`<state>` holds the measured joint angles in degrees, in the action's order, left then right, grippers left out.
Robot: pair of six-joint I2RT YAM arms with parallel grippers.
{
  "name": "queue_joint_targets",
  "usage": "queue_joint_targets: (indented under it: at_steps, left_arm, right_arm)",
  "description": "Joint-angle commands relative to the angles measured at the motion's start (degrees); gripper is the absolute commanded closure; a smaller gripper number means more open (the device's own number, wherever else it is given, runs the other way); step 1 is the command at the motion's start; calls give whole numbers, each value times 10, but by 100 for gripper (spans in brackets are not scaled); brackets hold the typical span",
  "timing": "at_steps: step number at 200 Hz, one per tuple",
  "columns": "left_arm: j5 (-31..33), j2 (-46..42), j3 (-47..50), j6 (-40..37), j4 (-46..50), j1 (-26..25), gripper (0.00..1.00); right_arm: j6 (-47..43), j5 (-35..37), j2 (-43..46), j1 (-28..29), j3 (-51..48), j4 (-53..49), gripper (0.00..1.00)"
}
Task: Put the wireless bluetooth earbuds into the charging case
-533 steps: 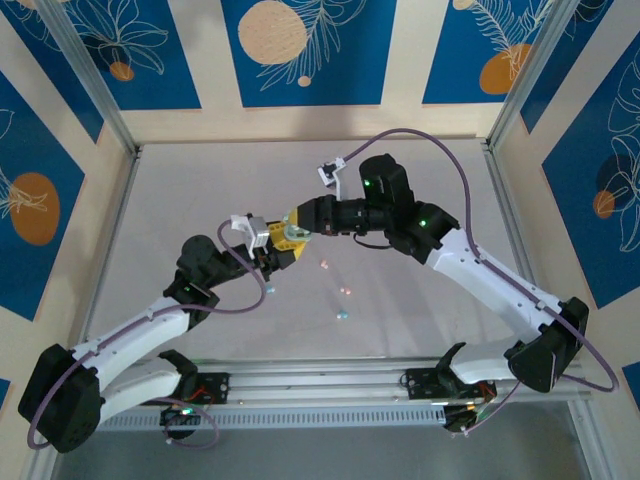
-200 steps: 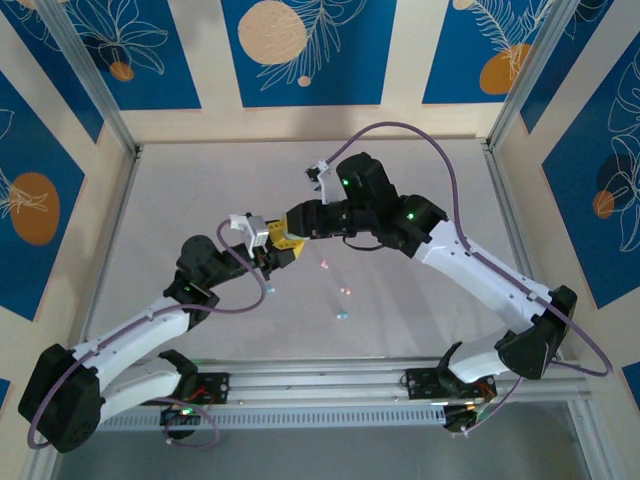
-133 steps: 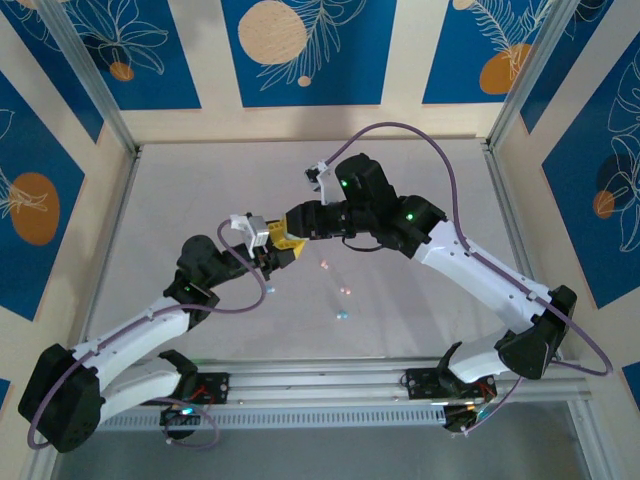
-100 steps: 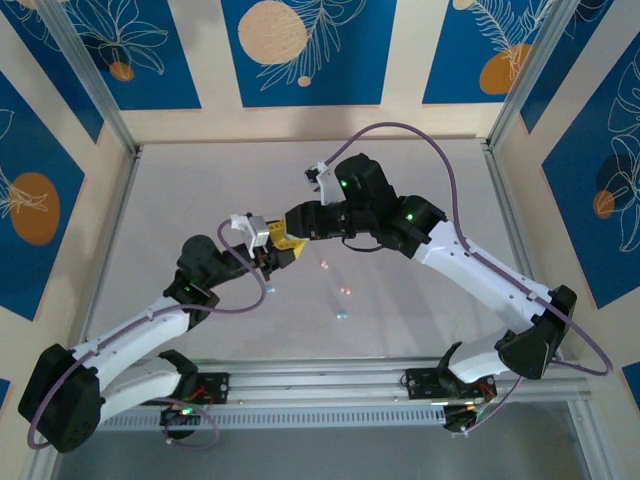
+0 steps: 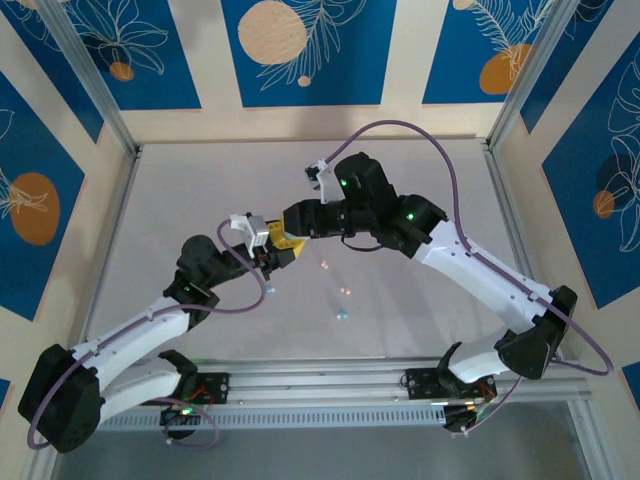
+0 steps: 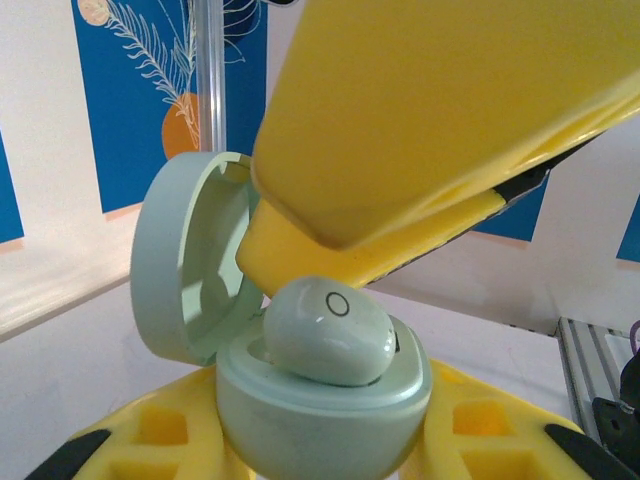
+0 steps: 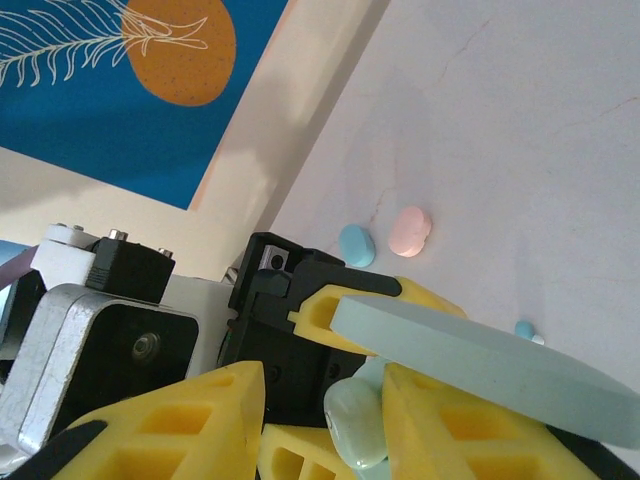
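Observation:
My left gripper is shut on a mint green charging case, held upright with its lid swung open. A mint earbud lies tilted in the case's well. My right gripper hangs over the case with the earbud between its yellow fingers. One finger is beside the bud and there is a gap to the other. In the top view the two grippers, left and right, meet mid-table.
Loose earbuds lie on the table right of the grippers: a pink one, another pink one and a blue one. The right wrist view shows a blue bud beside a pink bud. A metal rail borders the near edge.
The right arm swung left to the case earlier and has since turned a little. Its jaws have parted a little in the last second. The left arm has not moved.

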<state>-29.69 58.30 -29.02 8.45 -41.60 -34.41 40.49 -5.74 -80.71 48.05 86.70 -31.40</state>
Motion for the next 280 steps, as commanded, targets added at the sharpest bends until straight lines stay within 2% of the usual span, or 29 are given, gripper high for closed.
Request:
queue_joint_targets:
  at_steps: [1,26,117,144,157,168,192,206,236,280]
  left_arm:
    - [-6,-10,-10,-2,-37,-7,69]
    - [-7,-10,-10,-3,-36,-7,70]
    - [-6,-10,-10,-3,-37,-7,70]
    - [-11,-13,-10,-4,-32,-7,70]
    - [-36,-14,-19,-14,-12,-8,70]
    - [-57,-16,-29,-27,14,-10,70]
    - [-73,-23,-31,-34,26,-14,70]
    - [-77,-28,-32,-36,33,-16,70]
    - [-78,-31,-34,-36,33,-17,70]
    - [-62,-28,-35,-26,10,-17,70]
  right_arm:
    - [-4,18,9,0,19,-6,62]
    - [-3,18,21,0,9,6,58]
    - [-13,-12,78,-1,-44,70,56]
    - [-21,33,117,-4,-77,85,54]
    - [7,48,134,-27,-96,82,52]
    - [54,20,141,-65,-111,85,52]
    - [89,-50,132,-111,-116,102,46]
    - [89,-58,118,-119,-102,92,43]
    - [71,-91,61,-121,-45,28,42]
    - [51,-117,33,-114,-35,-7,42]
